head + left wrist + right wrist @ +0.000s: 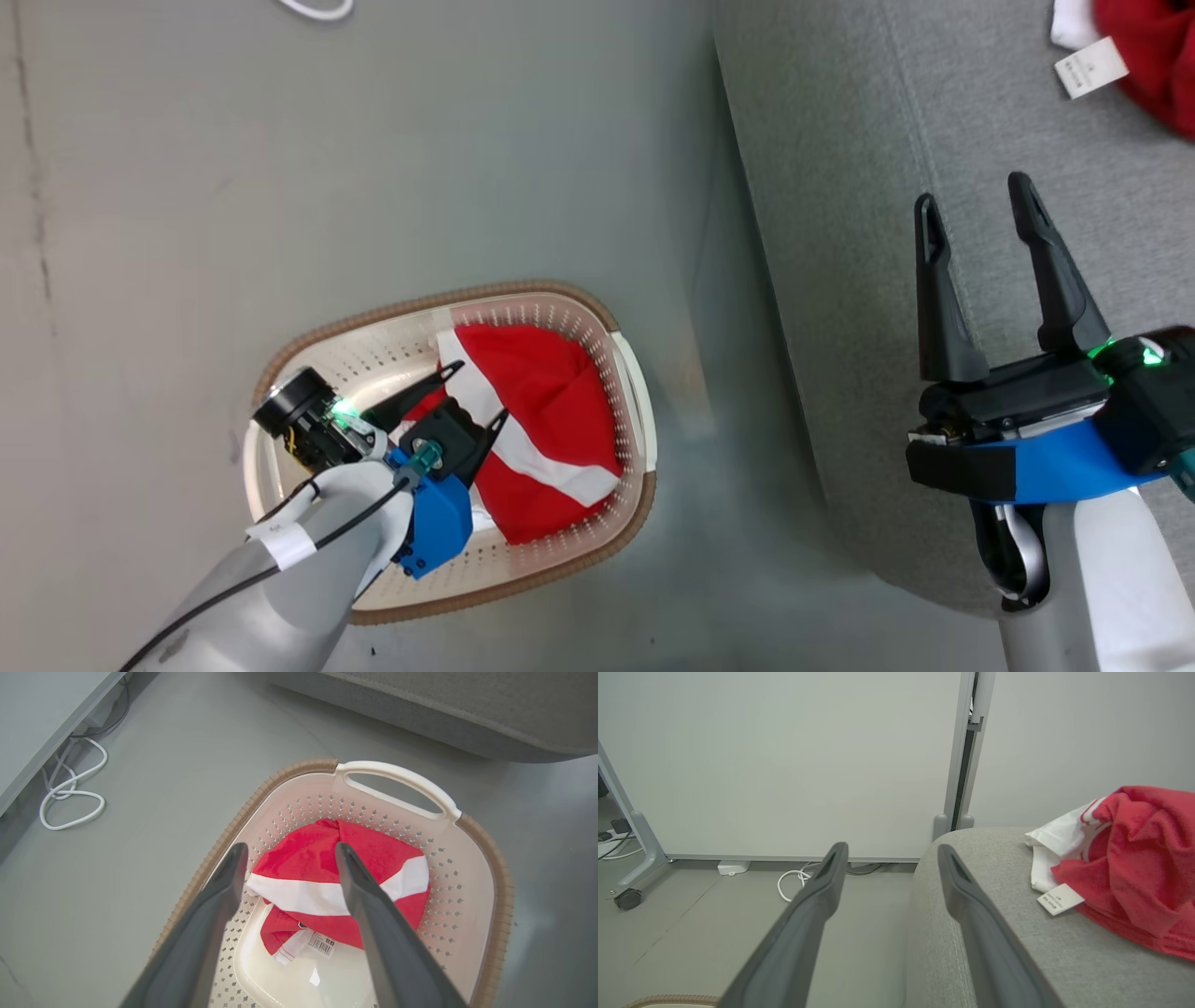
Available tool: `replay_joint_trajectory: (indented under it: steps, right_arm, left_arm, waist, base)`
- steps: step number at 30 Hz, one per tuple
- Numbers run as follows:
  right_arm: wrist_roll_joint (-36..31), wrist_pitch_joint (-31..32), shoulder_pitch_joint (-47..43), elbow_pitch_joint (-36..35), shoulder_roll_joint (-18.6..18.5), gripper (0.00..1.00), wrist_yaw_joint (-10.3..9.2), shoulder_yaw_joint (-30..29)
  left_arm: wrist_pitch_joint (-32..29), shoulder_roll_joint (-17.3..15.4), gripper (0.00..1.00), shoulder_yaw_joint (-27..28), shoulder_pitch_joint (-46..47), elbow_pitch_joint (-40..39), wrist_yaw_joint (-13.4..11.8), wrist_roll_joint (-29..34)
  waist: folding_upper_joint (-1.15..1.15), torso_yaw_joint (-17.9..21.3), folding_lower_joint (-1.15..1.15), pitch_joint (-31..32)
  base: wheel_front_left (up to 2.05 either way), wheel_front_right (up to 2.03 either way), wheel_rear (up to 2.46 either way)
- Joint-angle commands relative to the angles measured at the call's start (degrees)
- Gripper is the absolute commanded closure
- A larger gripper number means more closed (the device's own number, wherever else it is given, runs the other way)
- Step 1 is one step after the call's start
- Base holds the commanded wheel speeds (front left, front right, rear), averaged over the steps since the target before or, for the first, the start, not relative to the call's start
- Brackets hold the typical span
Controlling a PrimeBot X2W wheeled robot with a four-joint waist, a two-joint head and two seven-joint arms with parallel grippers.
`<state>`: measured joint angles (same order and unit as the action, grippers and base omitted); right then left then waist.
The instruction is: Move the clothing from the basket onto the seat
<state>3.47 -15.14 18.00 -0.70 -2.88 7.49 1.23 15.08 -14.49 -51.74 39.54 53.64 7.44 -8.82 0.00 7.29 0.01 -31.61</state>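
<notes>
A red garment with a white stripe [537, 429] [327, 877] lies in the cream basket [597, 322] [472, 868] on the floor. My left gripper [476, 397] [289, 851] hangs open just over it, one finger on each side of its near edge, nothing held. A second red garment with white trim and a tag [1153, 51] [1134, 868] rests on the grey seat [868, 187] [1008, 933]. Over the seat's front edge my right gripper [976, 201] [892, 851] stands open and empty.
A white cable [70, 798] [796, 879] lies coiled on the grey floor by the wall. A wheeled frame leg [630, 877] stands at the left of the right wrist view. The seat's side [420, 704] runs just beyond the basket's white handle [397, 779].
</notes>
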Motion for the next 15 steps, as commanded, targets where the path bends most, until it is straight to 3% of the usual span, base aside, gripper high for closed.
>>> replay_joint_trajectory:
  steps: [1, 8, 15]
  right_arm:
    - [-0.10, -0.01, 1.35, -0.64, -0.02, 0.00, 0.01, -0.15]
    - [-0.05, -0.01, 2.91, -1.71, -0.01, 0.00, 0.01, -0.47]
    - [-0.88, -0.01, 3.79, -2.96, -0.01, 0.00, 0.01, -0.77]
  left_arm:
    - [0.13, -0.16, 0.00, -1.45, 2.13, 1.42, 0.03, -1.52]
    - [0.13, 1.06, 0.00, -5.86, 5.35, 5.90, 0.04, -7.21]
    - [0.13, 2.86, 0.00, -9.65, 6.24, 8.30, 0.04, -17.44]
  waist:
    - [0.00, -0.34, -0.01, -2.04]
    - [0.00, -0.30, -0.01, -6.86]
    - [0.00, -0.83, -0.01, -10.85]
  base:
    - [0.00, 0.00, 0.00]
    - [0.00, 0.00, 0.00]
    - [0.00, 0.00, 0.00]
